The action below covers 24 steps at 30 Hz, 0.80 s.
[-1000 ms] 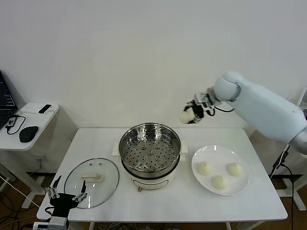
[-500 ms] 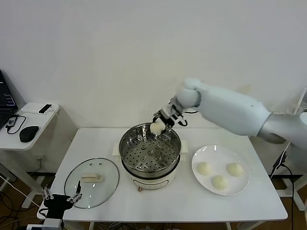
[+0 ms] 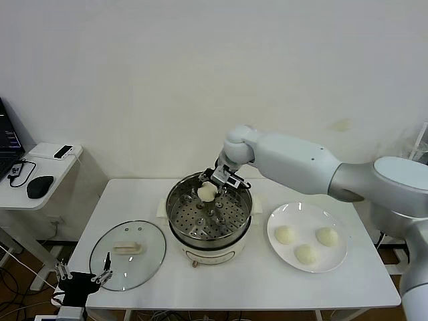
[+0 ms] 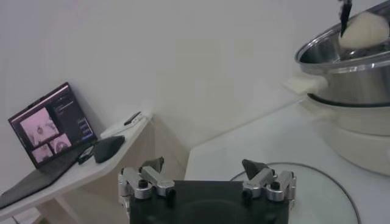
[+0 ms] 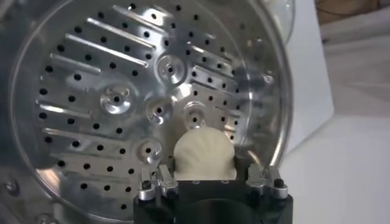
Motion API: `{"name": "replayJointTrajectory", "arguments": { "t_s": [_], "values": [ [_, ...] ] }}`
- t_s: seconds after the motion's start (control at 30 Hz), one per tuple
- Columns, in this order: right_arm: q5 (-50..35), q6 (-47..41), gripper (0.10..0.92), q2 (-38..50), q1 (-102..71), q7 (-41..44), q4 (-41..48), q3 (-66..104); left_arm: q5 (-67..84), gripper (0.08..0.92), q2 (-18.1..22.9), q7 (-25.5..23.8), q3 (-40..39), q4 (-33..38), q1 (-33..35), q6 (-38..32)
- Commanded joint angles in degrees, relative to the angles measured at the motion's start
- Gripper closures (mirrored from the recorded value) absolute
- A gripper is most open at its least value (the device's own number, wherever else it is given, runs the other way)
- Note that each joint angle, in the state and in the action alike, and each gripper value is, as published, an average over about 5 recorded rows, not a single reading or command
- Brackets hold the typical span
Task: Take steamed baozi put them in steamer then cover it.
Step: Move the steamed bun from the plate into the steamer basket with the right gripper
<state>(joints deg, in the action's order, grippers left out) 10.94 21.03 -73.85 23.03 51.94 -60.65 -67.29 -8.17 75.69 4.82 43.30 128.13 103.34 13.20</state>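
- right gripper (image 3: 208, 187) reaches in over the steamer (image 3: 209, 215), above the far part of the tray (image 5: 109, 103)
- its fingers pinch one baozi (image 3: 206, 192); in the right wrist view the bun (image 5: 203, 154) sits between the two fingers (image 5: 157, 182), low over the holes, can't tell if it touches the tray
- steamer sits mid table (image 3: 234, 281), steel pot on a cream base, nothing else on the tray
- left wrist view shows the same bun (image 4: 364, 29) just above the pot rim (image 4: 341, 58)
- three more baozi (image 3: 305, 253) lie on a white plate (image 3: 281, 217) just right of the steamer, apart from each other
- lid (image 3: 127, 253) lies flat on the table left of the steamer, cream handle (image 3: 127, 249) up, near the front-left corner
- left gripper (image 3: 83, 274) is held up above the table's front-left edge, near the lid; fingers (image 4: 146, 180) spread wide, nothing between them
- side desk (image 3: 40, 175) further left holds a mouse (image 3: 40, 186), a laptop (image 4: 52, 137) and a small white box (image 3: 53, 152)
- white wall (image 3: 200, 67) behind everything
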Motion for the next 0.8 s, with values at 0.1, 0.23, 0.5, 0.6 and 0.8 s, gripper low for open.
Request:
{"name": "replayJointTrajectory", "arguments": {
  "t_s": [0.1, 0.23, 0.5, 0.6, 0.8],
  "values": [
    [9.3, 7.6, 0.406, -3.2, -2.1, -3.2, 7.3, 1.2, -0.1, 0.177, 0.0, 0.0, 0.0, 0.1, 0.0, 0.0],
    [9.5, 8.2, 0.405, -3.9, -2.6, -3.9, 8.9, 1.5, -0.1, 0.177, -0.1, 0.0, 0.0, 0.2, -0.2, 0.0],
    [9.1, 8.8, 0.364, -4.6, -2.9, -4.8, 10.7, 2.0, 0.0, 0.177, -0.1, 0.1, -0.2, 0.4, -0.6, 0.1],
    [4.7, 6.9, 0.291, -3.7, -1.4, -3.4, 8.3, 1.6, 0.0, 0.177, -0.2, 0.1, -0.2, 0.5, -0.6, 0.1],
    [-9.4, -6.8, 0.206, 1.2, 3.8, 3.5, -1.3, 0.2, 0.4, 0.177, -0.3, 0.1, -0.2, 0.5, -1.0, 0.1]
  ]
}}
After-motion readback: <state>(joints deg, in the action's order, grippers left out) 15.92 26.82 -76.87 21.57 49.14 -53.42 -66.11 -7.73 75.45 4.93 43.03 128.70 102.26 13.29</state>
